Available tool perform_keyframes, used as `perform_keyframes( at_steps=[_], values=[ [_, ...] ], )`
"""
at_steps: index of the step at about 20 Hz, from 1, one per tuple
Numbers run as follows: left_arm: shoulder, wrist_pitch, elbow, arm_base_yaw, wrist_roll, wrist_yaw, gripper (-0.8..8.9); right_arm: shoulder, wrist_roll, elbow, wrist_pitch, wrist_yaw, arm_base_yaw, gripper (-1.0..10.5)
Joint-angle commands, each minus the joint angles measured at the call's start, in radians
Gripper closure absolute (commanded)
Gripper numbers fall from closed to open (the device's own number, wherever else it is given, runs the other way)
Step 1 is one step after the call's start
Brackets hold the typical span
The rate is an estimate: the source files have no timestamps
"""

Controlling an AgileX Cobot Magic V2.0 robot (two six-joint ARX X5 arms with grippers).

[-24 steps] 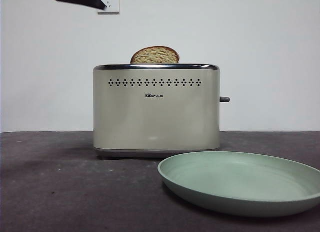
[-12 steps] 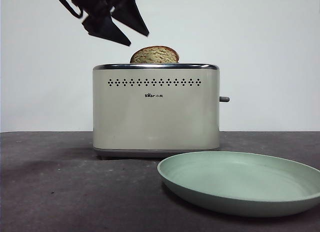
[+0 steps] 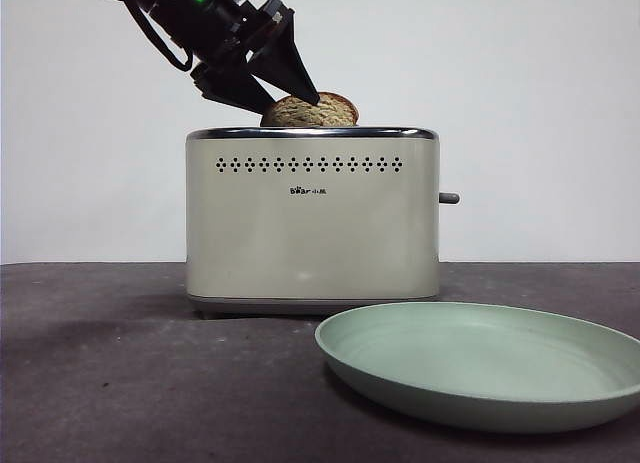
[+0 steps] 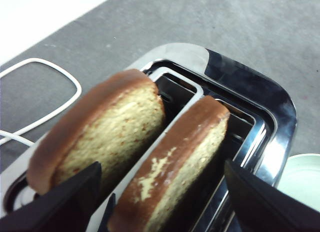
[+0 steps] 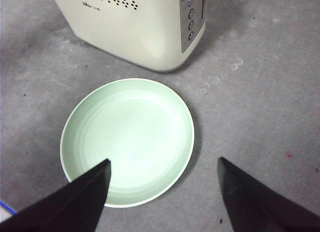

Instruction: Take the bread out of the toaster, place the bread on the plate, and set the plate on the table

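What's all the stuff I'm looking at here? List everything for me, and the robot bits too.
toaster: one, cream with a chrome top rim, standing on the table.
bread: one tan slice with brown crust, upright in a toaster slot, between the left gripper's open jaws.
second slice: one, tan with brown crust, in the neighbouring slot.
plate: one, pale mint green, nothing on it, flat on the table beside the toaster.
cable: one, white, looped on the table by the toaster.
table: one, dark grey-brown.
wall: white, behind the table.
left gripper: black, open, at the toaster's top around the bread.
right gripper: black, open, above the plate.
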Motion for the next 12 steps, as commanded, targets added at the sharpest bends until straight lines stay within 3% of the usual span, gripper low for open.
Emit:
perform_keyframes(
  at_steps=[1, 6, 12],
  values=[
    [0.025, 0.002, 0.031, -0.014, 0.018, -0.008, 5.33, 0.008, 0.011, 0.019, 0.010, 0.002, 0.003, 6.0],
    [0.025, -0.014, 0.031, -0.014, 0.017, -0.021, 7.68, 0.008, 0.011, 0.019, 0.010, 0.002, 0.003, 6.0],
    [0.019, -0.024, 0.052, -0.012, 0.015, -0.021, 8.11, 0.008, 0.010, 0.019, 0.010, 0.001, 0.003, 6.0]
  ],
)
